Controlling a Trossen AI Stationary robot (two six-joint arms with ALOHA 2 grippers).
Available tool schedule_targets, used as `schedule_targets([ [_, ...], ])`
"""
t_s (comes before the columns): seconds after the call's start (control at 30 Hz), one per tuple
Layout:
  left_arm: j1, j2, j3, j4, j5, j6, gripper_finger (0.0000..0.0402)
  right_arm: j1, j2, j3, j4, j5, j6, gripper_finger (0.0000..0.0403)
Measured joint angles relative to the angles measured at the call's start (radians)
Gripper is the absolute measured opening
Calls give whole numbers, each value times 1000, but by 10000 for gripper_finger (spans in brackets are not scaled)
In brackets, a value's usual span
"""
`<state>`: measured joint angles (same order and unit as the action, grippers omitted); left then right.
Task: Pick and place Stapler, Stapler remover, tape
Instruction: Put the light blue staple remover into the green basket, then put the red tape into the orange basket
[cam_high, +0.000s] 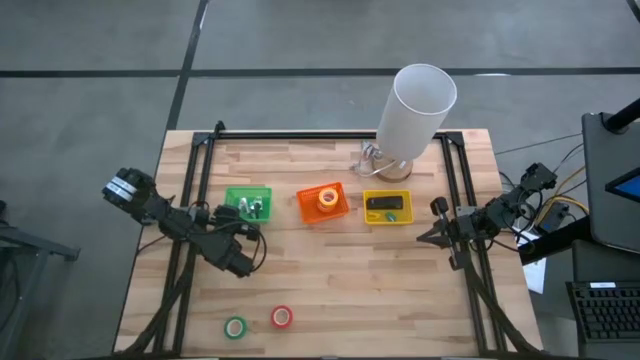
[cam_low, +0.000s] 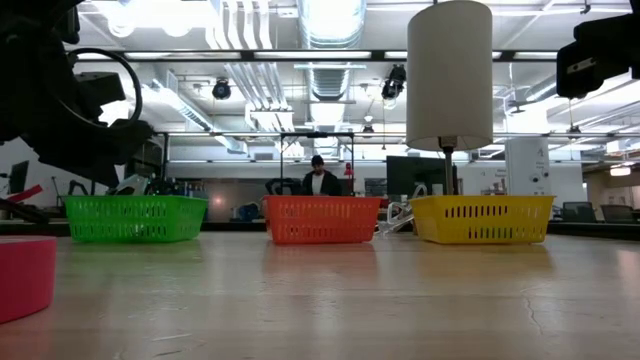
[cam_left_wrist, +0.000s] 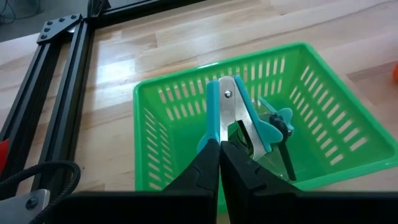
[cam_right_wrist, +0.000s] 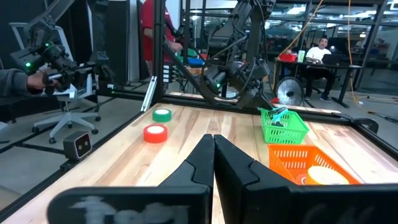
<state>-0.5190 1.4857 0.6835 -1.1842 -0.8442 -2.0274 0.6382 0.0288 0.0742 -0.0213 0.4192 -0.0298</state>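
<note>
Pale wooden planks make up the worktop (cam_high: 340, 280), framed by black rails, and a tall white cylinder lamp (cam_high: 415, 110) stands at its far edge, behind the yellow bin. Three small slotted bins sit in a row across the middle: a green bin (cam_high: 234, 195) on the left, an orange bin (cam_high: 305, 205) in the centre, a yellow bin (cam_high: 405, 217) on the right. Both dark arms reach in from the sides. The left gripper (cam_high: 244, 262) hangs just in front of the green bin; in its wrist view its fingers (cam_left_wrist: 205, 168) are pressed together, gripping a teal-handled stapler remover. The right gripper (cam_high: 432, 237) waits near the right rail, just beside the yellow bin, its fingers (cam_right_wrist: 199, 163) closed and empty. The stapler (cam_high: 384, 203) lies inside the yellow bin, a dark bar along its floor, with a small green item I cannot identify beside it. Another teal-handled stapler remover lies in the green bin. One tape roll (cam_high: 326, 198), yellow-rimmed, rests in the orange bin. Two more rolls lie on the bare wood near the front edge, close together but apart: the green tape (cam_high: 235, 327) and, to its right, the red tape (cam_high: 282, 317). A person (cam_low: 319, 180) sits far off in the room behind.
</note>
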Motion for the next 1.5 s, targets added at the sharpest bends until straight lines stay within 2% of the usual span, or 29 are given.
schedule_targets([
  [0.77,0,0,0,14,-23,0,17,0,0,0,0,0,-2,8],
  [1.13,-2,-1,27,13,-26,8,106,0,0,0,0,0,-3,8],
  [1.33,-4,-3,164,42,-25,189,121,0,0,0,0,0,-4,8],
  [1.5,-13,-3,287,223,94,504,120,0,0,0,0,0,0,8],
])
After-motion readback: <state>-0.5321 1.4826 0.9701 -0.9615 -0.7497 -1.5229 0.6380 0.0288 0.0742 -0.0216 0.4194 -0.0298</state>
